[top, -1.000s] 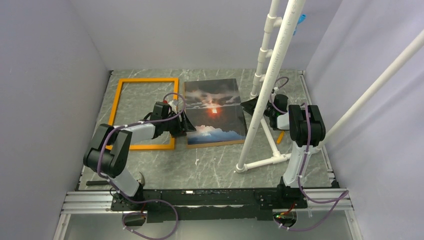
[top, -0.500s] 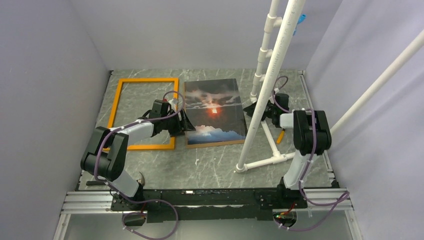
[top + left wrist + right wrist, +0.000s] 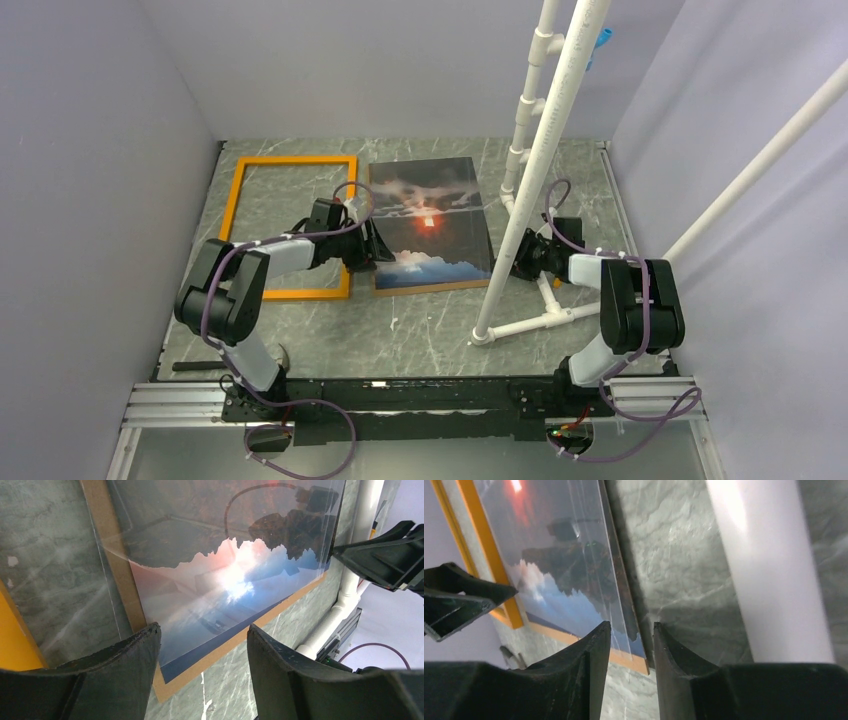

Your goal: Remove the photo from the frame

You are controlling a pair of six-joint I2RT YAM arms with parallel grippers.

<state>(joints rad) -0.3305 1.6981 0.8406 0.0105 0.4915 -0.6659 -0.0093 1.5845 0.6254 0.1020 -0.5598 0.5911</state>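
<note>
From the near edge of the tabletop (image 3: pixel 420 330) outward, the right gripper (image 3: pixel 631 625) comes first. It sits low behind the white pipe stand (image 3: pixel 545 150), at about 4 o'clock of the photo (image 3: pixel 430 225). Its jaws are drawn to a narrow slot with nothing clamped between them, lined up on the print's right edge. A little farther in, the left gripper (image 3: pixel 202 630) is at about 8 o'clock of the photo, spread wide and empty, with its fingers hovering over the near left corner. The photo lies flat at mid-tabletop, outside the frame (image 3: pixel 297 160), which rests empty just beside it at 9 o'clock. The print sits on a brown backing board (image 3: pixel 430 289) that shows as a thin margin, with a clear sheet (image 3: pixel 200 535) over its face (the glare and reflected arm give it away). I judge the stack light and thin, apt to flex, and the glossy sheet slippery and easily scratched. Lying flat, it offers no lip, so the best hold is probably a shallow pinch at a corner or long edge. The layers may need sliding apart first, since pressing on the face would likely just skate the layers over one another.
</note>
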